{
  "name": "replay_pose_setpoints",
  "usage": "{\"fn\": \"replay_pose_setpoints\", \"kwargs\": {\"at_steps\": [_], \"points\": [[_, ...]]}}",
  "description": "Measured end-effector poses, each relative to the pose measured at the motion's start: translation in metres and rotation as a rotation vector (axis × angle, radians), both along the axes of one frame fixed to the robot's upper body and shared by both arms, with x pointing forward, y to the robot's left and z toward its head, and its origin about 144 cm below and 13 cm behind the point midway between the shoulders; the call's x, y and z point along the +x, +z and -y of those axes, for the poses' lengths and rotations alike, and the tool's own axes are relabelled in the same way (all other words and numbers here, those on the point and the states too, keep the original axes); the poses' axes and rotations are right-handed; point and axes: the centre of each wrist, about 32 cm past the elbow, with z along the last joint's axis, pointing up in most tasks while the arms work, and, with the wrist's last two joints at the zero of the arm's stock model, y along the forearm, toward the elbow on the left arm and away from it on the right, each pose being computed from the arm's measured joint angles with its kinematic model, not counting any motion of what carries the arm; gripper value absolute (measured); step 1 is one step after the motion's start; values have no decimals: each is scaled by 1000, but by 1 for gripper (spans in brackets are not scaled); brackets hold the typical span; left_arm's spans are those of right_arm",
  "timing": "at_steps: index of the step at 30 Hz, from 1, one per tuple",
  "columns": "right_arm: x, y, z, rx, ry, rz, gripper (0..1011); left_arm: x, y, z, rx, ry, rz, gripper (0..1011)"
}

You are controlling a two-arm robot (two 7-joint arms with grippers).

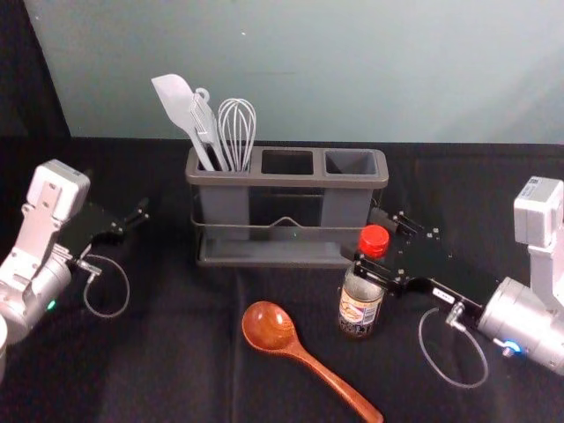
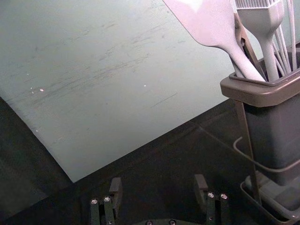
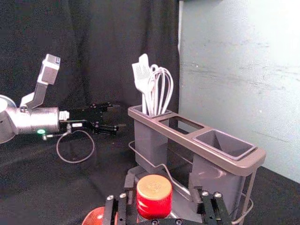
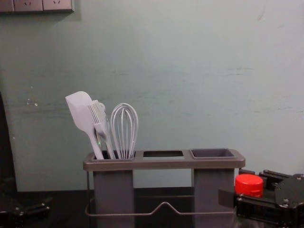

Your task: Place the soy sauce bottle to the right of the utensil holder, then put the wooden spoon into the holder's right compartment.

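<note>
Against the pale wall [image 1: 397,70], the head view shows the right gripper [image 1: 366,240] around the upright soy sauce bottle [image 1: 359,304], before the utensil holder's [image 1: 264,179] right end, the wooden spoon [image 1: 269,328] lying nearby. The right wrist view shows its fingers parted astride the red cap [image 3: 154,190], with slack; the left gripper [image 1: 139,214], left of the holder, is spread wide, empty.

Toward five o'clock in the head view, the right gripper [image 1: 364,239] hides part of the soy sauce bottle [image 1: 359,310], whose label print we find too small to read. At six, the chest view's edge cuts off the utensil holder's [image 1: 247,178] base.
</note>
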Motion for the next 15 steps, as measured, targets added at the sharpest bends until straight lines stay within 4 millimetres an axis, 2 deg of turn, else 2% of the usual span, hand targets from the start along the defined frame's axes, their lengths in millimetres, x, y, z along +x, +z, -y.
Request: {"fn": "replay_pose_setpoints", "kwargs": {"at_steps": [3,5,6,9,10,15], "points": [[0,0,0,0,0,0,679,0,0,0,0,0,0,1005],[0,0,0,0,0,1,577,0,0,0,0,0,0,1005],[0,0,0,1,0,1,577,0,0,0,0,0,0,1005],[0,0,0,1,0,1,490,0,0,0,0,0,0,1005],[0,0,0,1,0,1,432,0,0,0,0,0,0,1005],[0,0,0,1,1,1,390,0,0,0,0,0,0,1005]]}}
